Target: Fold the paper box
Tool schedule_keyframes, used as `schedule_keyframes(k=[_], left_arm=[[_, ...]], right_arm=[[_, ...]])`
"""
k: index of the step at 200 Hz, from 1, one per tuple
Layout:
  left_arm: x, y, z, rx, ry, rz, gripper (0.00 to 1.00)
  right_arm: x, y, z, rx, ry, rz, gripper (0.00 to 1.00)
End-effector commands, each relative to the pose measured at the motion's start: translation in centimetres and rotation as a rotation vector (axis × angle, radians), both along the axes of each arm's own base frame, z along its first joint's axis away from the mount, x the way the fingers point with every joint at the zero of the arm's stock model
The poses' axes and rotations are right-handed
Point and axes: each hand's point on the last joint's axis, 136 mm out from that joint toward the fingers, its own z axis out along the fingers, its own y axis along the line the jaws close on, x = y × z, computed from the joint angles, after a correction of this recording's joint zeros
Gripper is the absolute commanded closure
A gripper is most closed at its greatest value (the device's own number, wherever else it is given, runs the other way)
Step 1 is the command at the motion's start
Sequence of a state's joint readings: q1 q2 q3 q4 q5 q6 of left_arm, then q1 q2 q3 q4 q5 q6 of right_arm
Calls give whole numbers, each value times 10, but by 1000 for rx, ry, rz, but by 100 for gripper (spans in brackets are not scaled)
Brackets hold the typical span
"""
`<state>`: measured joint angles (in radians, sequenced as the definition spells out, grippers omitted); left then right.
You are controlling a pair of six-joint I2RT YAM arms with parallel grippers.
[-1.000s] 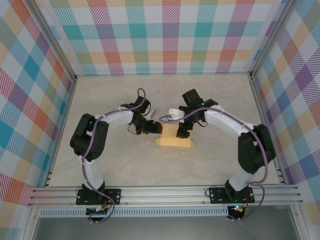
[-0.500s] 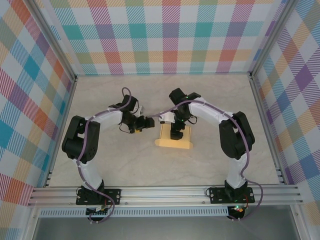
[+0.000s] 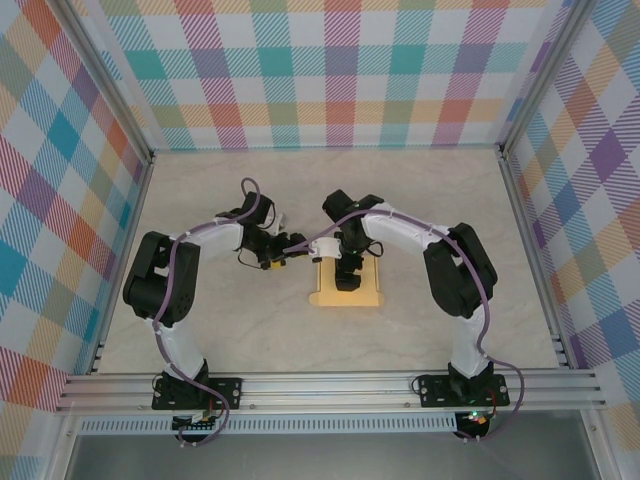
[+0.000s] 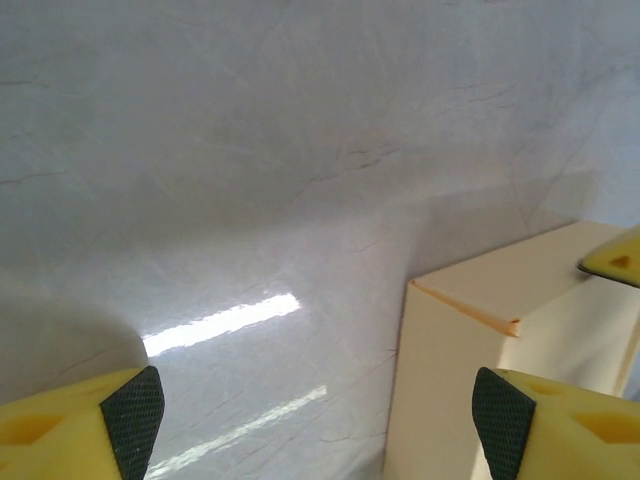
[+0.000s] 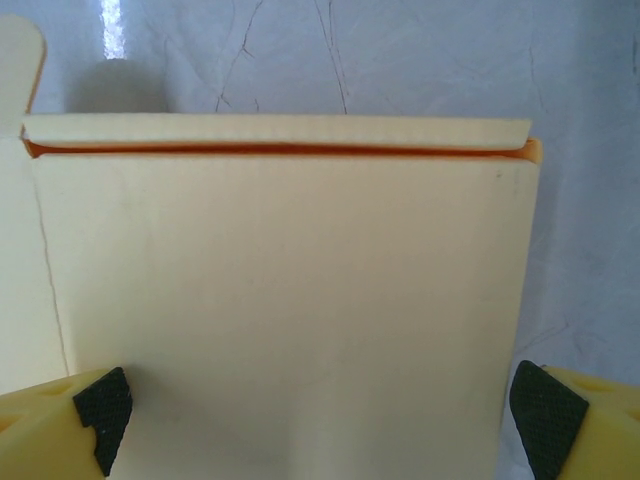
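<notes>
Marbled desk [image 3: 430, 220], plaid walls [image 3: 340, 70]: paper box [image 3: 366, 292] lies mid-desk; right end effector [image 5: 320, 420], spread apart, straddles it, probably to steady the panels; left end effector [image 4: 315, 425], likewise apart, sits at its corner.

- A pale beige desk [image 3: 200, 200] with a faint marble-like veining, roughly rectangular, carries everything; its surface is matte from the top external view and glossy up close.
- A bright white streak of reflected light [image 4: 220, 322] lies on the desk in the left wrist view, with a fainter streak just below it.
- A back wall [image 3: 330, 70] of plaid cloth in teal, pink, orange, purple and yellow stands along the desk's far edge.
- Plaid side walls of the same pattern rise along the left edge [image 3: 50, 200] and the right edge [image 3: 590, 220].
- Slanted silver metal posts stand at the far-left corner [image 3: 105, 85] and the far-right corner [image 3: 545, 90].
- Ribbed aluminium rails [image 3: 330, 385] run along the desk's near edge.
</notes>
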<state>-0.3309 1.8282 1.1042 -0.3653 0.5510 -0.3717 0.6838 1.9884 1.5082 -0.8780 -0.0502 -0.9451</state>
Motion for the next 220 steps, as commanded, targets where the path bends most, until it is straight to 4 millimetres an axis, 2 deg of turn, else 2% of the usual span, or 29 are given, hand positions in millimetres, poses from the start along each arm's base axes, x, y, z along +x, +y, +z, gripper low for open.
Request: schedule_keyframes(k=[1,22,47,71,90,126,153,194,220], left_arm=[[-2,-12,22,-126,-40,-11,16],[-6,-23,25,-155,-78,-35,14],[-21,-36,14,-94,-70,-115,12],[-22,-34,-2,-49,-39,-109,13],[-27,-24,-15,39,-8,-103,13],[-28,-28,-25,74,22,-125,13],[-28,-25,-32,106,36,-122,14],[-30,-20,-41,147,69,-125,15],[-32,-19,-45,155,83,-125,15]], right_arm=[[13,-9,-21,-82,-61,-28,0],[19,-5,-20,-63,-84,-52,0],[23,4,-14,-6,-97,-67,0],[26,9,-4,42,-109,-87,0],[26,14,7,100,-112,-105,0],[27,22,29,181,-136,-98,0],[21,16,38,179,-137,-70,0],[-7,10,34,183,-37,-24,0],[-9,11,25,187,-16,-59,0]])
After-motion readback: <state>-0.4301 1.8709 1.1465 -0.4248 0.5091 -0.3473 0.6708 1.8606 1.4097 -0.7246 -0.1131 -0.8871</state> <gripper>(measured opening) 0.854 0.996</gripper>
